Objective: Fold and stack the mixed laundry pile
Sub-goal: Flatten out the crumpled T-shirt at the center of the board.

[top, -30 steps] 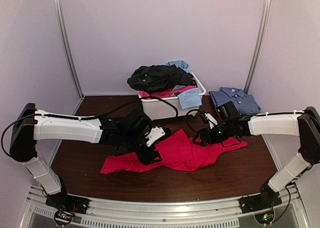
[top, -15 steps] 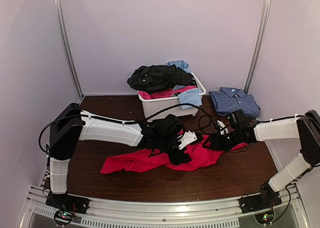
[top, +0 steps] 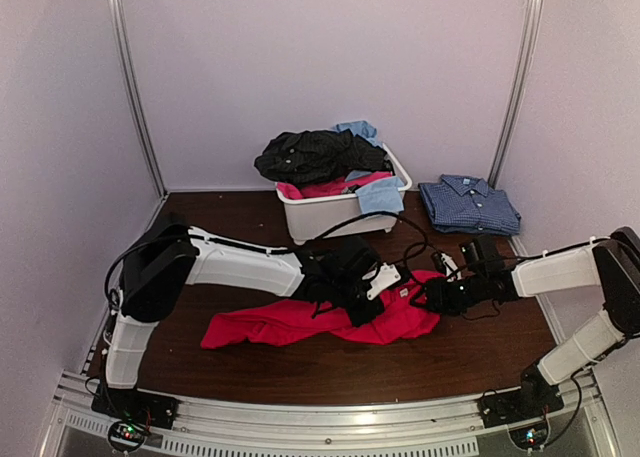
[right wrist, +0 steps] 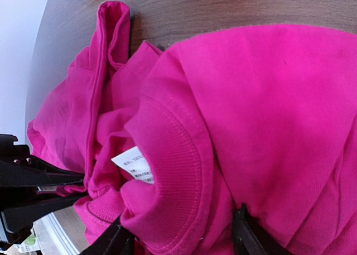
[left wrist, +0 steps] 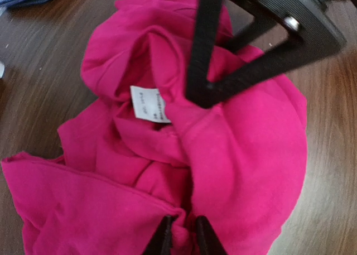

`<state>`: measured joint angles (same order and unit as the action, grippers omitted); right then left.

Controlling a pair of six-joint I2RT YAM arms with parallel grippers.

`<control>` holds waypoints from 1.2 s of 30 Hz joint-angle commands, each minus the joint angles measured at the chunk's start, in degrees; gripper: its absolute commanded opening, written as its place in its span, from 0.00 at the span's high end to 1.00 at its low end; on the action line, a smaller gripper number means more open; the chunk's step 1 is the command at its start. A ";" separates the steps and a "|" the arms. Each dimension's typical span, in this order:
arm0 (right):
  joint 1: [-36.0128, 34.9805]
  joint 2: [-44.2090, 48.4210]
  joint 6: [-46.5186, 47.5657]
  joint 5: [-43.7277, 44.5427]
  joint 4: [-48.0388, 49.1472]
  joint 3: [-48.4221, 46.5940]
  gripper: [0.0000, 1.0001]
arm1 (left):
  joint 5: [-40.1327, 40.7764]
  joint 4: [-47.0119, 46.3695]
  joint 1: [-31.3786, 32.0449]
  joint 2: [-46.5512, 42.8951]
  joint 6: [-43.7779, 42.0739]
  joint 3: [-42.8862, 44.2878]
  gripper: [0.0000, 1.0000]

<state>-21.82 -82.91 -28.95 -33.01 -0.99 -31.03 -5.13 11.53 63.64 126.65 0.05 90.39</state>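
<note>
My table (top: 180,369): dark wood | white tub (top: 322,215): far edge, near the middle | metal rail (top: 330,424): along my near edge | metal uprights (top: 135,87): at both far corners

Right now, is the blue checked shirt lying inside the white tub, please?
No, the blue checked shirt lies folded on the table, right of the white tub.

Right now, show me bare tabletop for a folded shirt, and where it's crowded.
Bare: the near strip between the pink garment and the front rail; the back-left corner beside the white tub. Crowded: the middle, where left arm and right arm meet over the garment, and back right, by the tub and folded checked shirt.
</note>
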 commanded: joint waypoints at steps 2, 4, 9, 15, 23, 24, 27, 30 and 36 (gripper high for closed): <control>0.19 0.10 -2.93 -1.10 0.87 3.16 0.45 | 2.72 -4.36 -0.70 -5.11 1.99 -3.24 0.97; 0.13 -0.38 -3.31 -0.99 2.45 3.69 0.47 | 3.62 -5.00 -0.99 -8.08 1.88 -5.44 1.00; 0.11 -0.50 -3.77 -0.59 3.62 4.40 0.50 | 7.36 -5.44 -3.88 -18.60 2.31 -10.86 1.00; 0.12 0.65 -3.87 0.11 4.18 4.83 0.53 | 8.12 -2.22 -7.03 -34.38 -2.32 -11.26 1.00; -0.39 6.27 -3.08 0.58 3.94 7.53 0.57 | 9.50 4.53 -7.38 -50.12 -12.06 -7.79 1.00; -0.45 7.22 -2.72 -0.05 4.22 7.63 0.57 | 10.31 5.87 -7.45 -50.47 -13.06 -6.98 1.00; -0.50 11.73 -1.38 -2.21 4.21 6.99 0.58 | 11.39 8.60 -7.63 -51.24 -15.05 -6.12 1.00; -0.48 18.98 1.61 -0.76 0.90 4.01 0.52 | 11.31 10.10 -7.71 -53.20 -15.97 -8.08 1.00; -0.44 16.22 7.75 -0.03 -7.42 -9.03 0.31 | 5.15 12.61 -7.78 -54.16 -16.11 -12.79 1.00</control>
<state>-22.15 -62.19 -26.17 -32.53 -3.77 -31.88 3.46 23.05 56.18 73.63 -14.79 80.18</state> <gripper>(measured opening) 0.698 0.030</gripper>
